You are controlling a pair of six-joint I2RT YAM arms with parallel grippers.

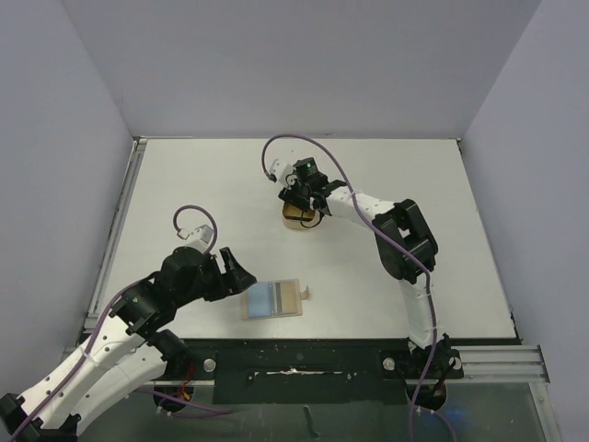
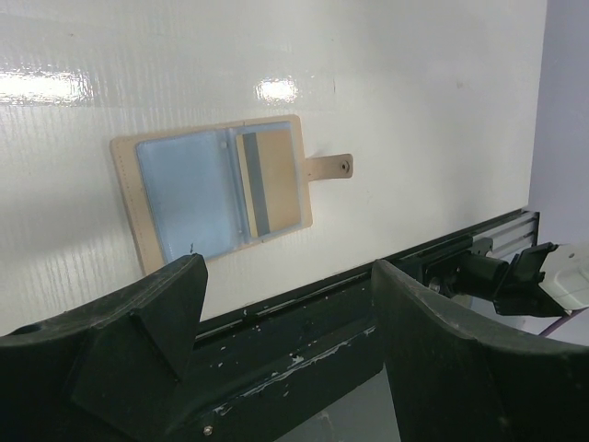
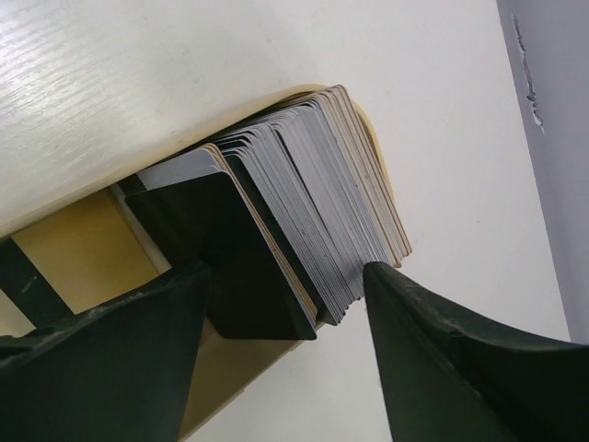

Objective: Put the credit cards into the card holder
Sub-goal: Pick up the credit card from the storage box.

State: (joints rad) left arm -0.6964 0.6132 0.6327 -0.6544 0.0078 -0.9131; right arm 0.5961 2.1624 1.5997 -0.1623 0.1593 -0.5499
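Beside leathery holder (image 2: 138,207), left fingers (image 1: 237,274) gape empty; right fingers (image 1: 303,213) spread, maybe touching cards (image 3: 313,193).

A tan rounded tray (image 3: 78,244) sits far-centre on the white worktop (image 1: 184,184); a black metal rail (image 1: 304,354) lines its near edge.

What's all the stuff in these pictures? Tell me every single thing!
card holder: one, tan, lying open on the table's near side.
blue card: one, blue, in one half of the card holder.
gold card: one, gold with a dark stripe, in the other half.
stack of cards: many, mostly grey, a black one in front, standing on edge in the tray.
tray: one, tan, far middle of the table.
table: one, white.
arms: two, black and white, near edge.
left fingers: two, black, open, near the card holder.
right fingers: two, black, open, either side of the stack.
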